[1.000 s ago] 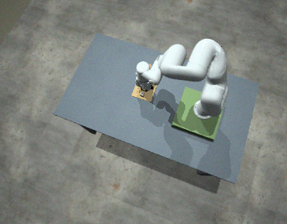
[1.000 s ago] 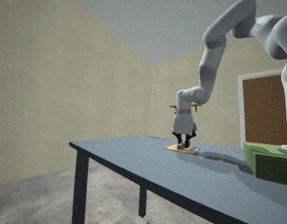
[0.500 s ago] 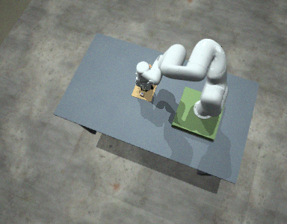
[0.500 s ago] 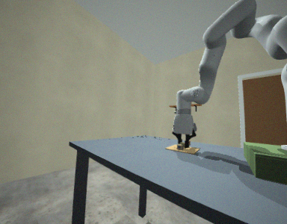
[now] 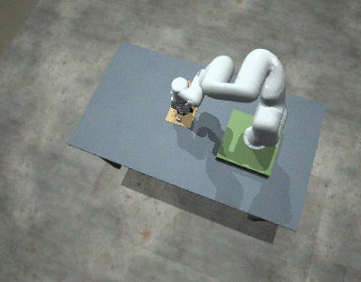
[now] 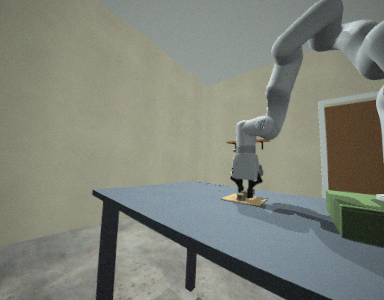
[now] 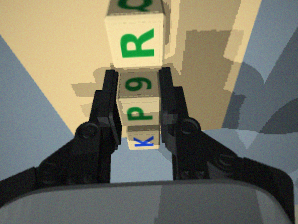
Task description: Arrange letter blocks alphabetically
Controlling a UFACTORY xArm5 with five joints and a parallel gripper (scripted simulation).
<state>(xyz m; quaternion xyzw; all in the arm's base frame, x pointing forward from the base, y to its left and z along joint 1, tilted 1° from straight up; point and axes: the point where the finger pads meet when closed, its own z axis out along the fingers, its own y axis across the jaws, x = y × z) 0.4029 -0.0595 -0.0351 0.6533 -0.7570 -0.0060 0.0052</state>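
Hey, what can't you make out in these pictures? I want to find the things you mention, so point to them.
Wrist view: the face above the R on the R block (image 7: pixel 138 42) is cut off by the top edge.
Top view: the hand (image 5: pixel 181 116) and arm (image 5: pixel 232 90) hide part of the mat (image 5: pixel 172 117) (image 6: pixel 232 199) (image 7: pixel 60 65).
Exterior view: letters are too small to read.
All views: I can't make out a fourth block.

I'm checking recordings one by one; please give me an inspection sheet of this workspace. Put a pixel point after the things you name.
Surface: blue-grey table (image 5: pixel 110 94) (image 6: pixel 192 220) (image 7: pixel 20 95), partly shadowed.
Job's things: tan mat (image 5: pixel 172 119) (image 6: pixel 229 199) (image 7: pixel 55 65); R block (image 7: pixel 137 42), P block (image 7: pixel 140 112), K block (image 7: pixel 144 141) in line; fourth block not made out.
Clutter: orange-brown piece (image 6: pixel 263 141) near the wrist, unidentified.
Gripper: fingers (image 5: pixel 182 113) (image 6: pixel 245 194) shut on the P block.
Cables: nothing seen.
Surroundings: green base (image 5: pixel 246 162) (image 6: pixel 367 225) under the arm; mottled grey floor (image 5: pixel 63 226) (image 6: pixel 157 255); beige walls (image 6: pixel 67 125).
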